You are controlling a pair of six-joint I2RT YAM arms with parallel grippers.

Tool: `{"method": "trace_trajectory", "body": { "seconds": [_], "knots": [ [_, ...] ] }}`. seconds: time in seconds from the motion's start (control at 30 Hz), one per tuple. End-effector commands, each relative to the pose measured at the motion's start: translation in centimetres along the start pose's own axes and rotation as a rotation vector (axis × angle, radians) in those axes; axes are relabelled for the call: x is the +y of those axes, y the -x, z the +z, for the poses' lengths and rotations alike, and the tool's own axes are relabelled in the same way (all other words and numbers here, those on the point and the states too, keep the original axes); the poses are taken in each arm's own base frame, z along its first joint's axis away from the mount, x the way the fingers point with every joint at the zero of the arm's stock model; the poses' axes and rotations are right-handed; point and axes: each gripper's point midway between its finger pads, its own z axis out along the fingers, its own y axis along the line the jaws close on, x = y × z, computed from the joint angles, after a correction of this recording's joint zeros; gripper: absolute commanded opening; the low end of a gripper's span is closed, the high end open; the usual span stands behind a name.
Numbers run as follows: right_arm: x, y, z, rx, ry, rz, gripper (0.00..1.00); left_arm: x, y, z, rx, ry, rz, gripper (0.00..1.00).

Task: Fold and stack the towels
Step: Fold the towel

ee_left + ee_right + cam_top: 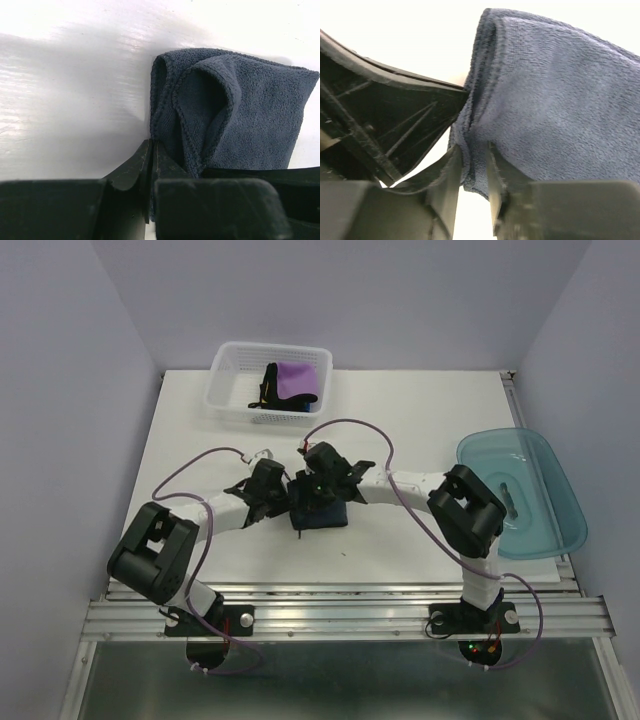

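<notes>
A dark navy-grey towel (322, 514) lies bunched in the middle of the table, and both grippers meet at it. My left gripper (288, 504) is shut on the towel's left edge (170, 135), its jaws (152, 150) pressed together with a thin strip of cloth between them. My right gripper (314, 496) stands slightly open (474, 161), with a folded corner of the same towel (560, 95) hanging loosely between its parted fingers. In the white basket lie a purple towel (298, 379) and a black towel (269, 386).
The white mesh basket (226, 390) stands at the back left of the table. A translucent blue tub (540, 502) sits at the right edge. The left gripper's black body (390, 125) sits close beside my right fingers.
</notes>
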Motion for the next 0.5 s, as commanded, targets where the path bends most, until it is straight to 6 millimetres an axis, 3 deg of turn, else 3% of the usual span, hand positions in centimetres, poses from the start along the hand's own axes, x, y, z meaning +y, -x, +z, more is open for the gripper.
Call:
{"method": "trace_trajectory", "body": {
  "seconds": [0.0,0.1,0.2,0.47],
  "knots": [
    [3.1,3.6,-2.4,-0.106,0.072,-0.034,0.36,1.1,0.2,-0.8,-0.015,0.040,-0.015,0.12],
    [3.7,3.4,-3.7,-0.116,0.103,-0.041,0.44,1.0,0.3,-1.1,-0.020,0.038,-0.020,0.19],
    [4.8,4.0,-6.8,-0.168,0.146,-0.063,0.58,1.3,0.4,-1.5,-0.024,0.046,-0.023,0.25],
    [3.5,4.2,-11.6,-0.269,0.082,-0.047,0.72,2.1,0.8,-3.0,-0.059,0.067,-0.051,0.52]
  ]
}}
